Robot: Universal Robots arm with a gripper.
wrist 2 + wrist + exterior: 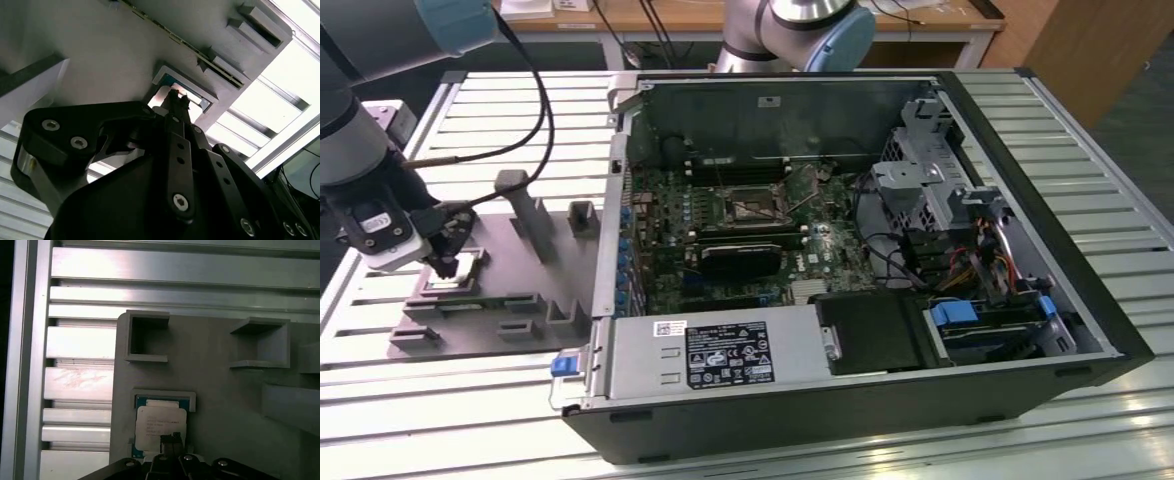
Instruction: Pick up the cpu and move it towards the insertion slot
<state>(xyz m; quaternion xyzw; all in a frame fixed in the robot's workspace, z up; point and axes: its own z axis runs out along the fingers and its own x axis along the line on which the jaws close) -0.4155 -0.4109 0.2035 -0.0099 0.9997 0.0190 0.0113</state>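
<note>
1. Holds the fingertips (pixel 166 439) clenched tight, with no gap between them, right over the silvery top of the cpu (pixel 160 419) near one edge; cannot tell whether touching.
2. Hangs as a dark gripper (pixel 177 98) low above the chip in both wrist views.
3. Leaves the cpu lying flat in its square pocket of the grey fixture (pixel 520 295).
4. Rests that fixture on the slatted metal table (pixel 440 410), at the exterior view's left.
5. Keeps well apart from the insertion slot (pixel 750 205), inside the open computer case (pixel 1067 300) at the exterior view's right.
</note>
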